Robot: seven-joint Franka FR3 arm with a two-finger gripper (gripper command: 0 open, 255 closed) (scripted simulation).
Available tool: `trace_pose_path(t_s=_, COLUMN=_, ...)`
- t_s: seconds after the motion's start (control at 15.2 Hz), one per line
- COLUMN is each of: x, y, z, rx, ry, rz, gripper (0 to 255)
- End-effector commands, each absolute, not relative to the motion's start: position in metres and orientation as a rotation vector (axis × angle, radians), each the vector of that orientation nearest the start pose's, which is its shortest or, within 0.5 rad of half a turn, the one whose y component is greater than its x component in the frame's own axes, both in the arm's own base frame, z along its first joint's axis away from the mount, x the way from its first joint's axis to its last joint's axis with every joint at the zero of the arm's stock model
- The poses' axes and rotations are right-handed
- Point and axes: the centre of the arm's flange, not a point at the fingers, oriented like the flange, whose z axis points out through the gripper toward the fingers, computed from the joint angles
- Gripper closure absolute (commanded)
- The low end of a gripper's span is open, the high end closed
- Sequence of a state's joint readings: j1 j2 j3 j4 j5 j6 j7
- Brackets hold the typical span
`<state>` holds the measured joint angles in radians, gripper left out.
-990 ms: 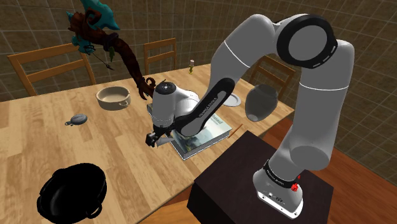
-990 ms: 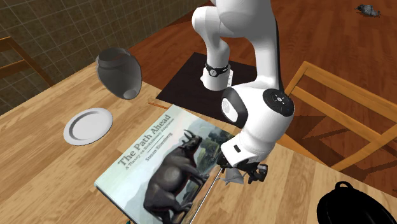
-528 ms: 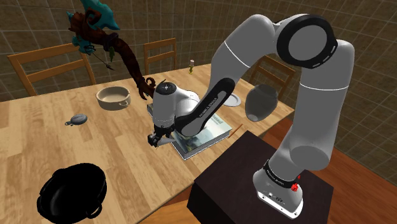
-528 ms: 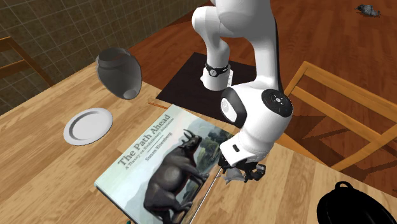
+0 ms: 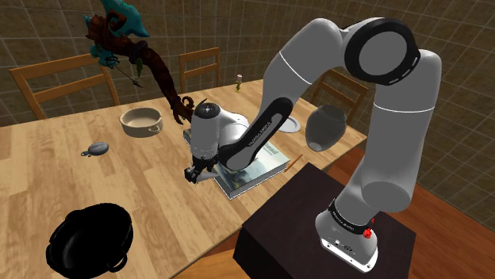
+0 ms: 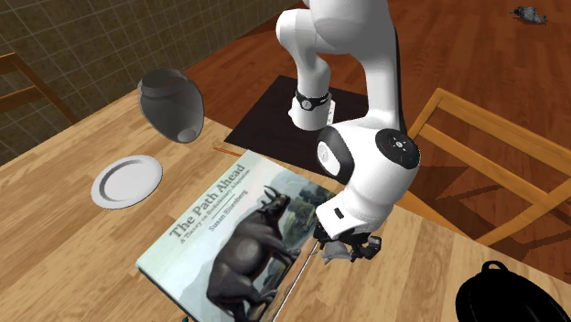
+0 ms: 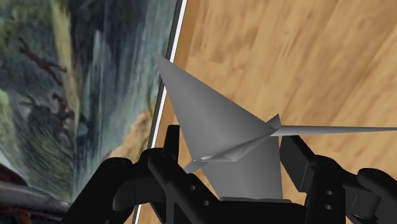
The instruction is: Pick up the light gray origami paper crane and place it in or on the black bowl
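Grey paper crane (image 7: pixel 213 118) clasped in closed black pincer (image 7: pixel 233 146), beside book (image 7: pixel 76 95), above wooden table (image 7: pixel 292 57)

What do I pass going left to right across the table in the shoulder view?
Black bowl → tan bowl → pincer clasping the grey paper crane → book → grey vase.

The light is soft and even. The wooden table (image 5: pixel 119 178) looks bright and warm, and the tiled wall (image 5: pixel 238 32) behind it is dim. The black bowl (image 5: pixel 89 238) looks flat and fully dark. The white arm (image 5: pixel 313 47) is greyer underneath.
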<state>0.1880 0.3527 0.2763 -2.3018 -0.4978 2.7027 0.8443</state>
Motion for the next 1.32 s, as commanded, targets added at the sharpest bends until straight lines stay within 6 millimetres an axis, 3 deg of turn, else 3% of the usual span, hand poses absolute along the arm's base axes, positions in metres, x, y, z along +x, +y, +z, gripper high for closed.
trace_pose_path(t_s=0.0, x=0.466, y=0.255, z=0.209, rx=-3.191, ry=-0.070, rz=-0.226, gripper=255)
trace_pose_path(t_s=1.25, x=0.466, y=0.255, z=0.309, rx=-3.191, ry=-0.070, rz=-0.226, gripper=255)
